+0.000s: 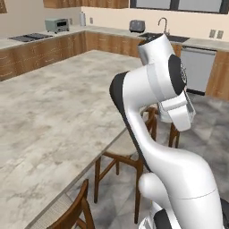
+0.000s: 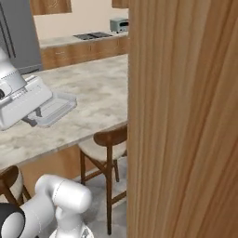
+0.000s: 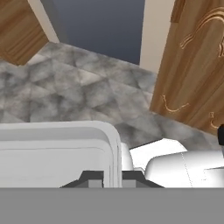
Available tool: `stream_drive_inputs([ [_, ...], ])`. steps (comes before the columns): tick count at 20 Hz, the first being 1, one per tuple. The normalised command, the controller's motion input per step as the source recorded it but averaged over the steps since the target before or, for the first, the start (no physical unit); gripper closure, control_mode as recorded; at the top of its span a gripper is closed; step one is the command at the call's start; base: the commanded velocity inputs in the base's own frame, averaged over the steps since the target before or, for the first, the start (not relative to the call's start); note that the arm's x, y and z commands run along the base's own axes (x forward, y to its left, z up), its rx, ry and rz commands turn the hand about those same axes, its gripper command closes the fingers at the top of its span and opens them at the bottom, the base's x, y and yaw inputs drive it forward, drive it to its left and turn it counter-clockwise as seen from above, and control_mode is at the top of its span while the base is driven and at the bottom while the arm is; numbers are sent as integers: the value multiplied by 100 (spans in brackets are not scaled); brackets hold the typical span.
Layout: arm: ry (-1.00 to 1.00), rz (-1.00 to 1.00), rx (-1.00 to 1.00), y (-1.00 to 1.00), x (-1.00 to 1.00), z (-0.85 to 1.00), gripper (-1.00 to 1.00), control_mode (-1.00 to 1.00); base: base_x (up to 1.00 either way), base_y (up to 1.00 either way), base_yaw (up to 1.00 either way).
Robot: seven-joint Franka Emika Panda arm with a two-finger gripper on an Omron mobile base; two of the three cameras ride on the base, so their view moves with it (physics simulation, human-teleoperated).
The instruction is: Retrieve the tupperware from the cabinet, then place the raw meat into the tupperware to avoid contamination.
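The tupperware (image 2: pixel 55 109), a light, rigid, slippery box, is held clenched at its thin rim by the gripper (image 3: pixel 112 177).

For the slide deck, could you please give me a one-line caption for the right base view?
Jaws shut on the clear tupperware, carried above the floor beside the open wood cabinet door.

Tupperware (image 2: pixel 56 109) showing clear with pale edges; cabinet (image 3: pixel 197 70) showing warm brown, carved scrolls; floor (image 3: pixel 65 92) showing mottled grey.
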Motion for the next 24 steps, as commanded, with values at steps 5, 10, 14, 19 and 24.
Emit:
stream_drive_inputs([
  [5, 0, 0, 0, 0, 0, 0, 100, 100, -1, 36, 40],
  [10, 0, 0, 0, 0, 0, 0, 100, 100, -29, 39, 14],
  [14, 0, 0, 0, 0, 0, 0, 100, 100, 17, -1, 0],
  [19, 0, 0, 0, 0, 0, 0, 100, 100, 49, -10, -25],
  [24, 0, 0, 0, 0, 0, 0, 100, 100, 4, 0, -48],
])
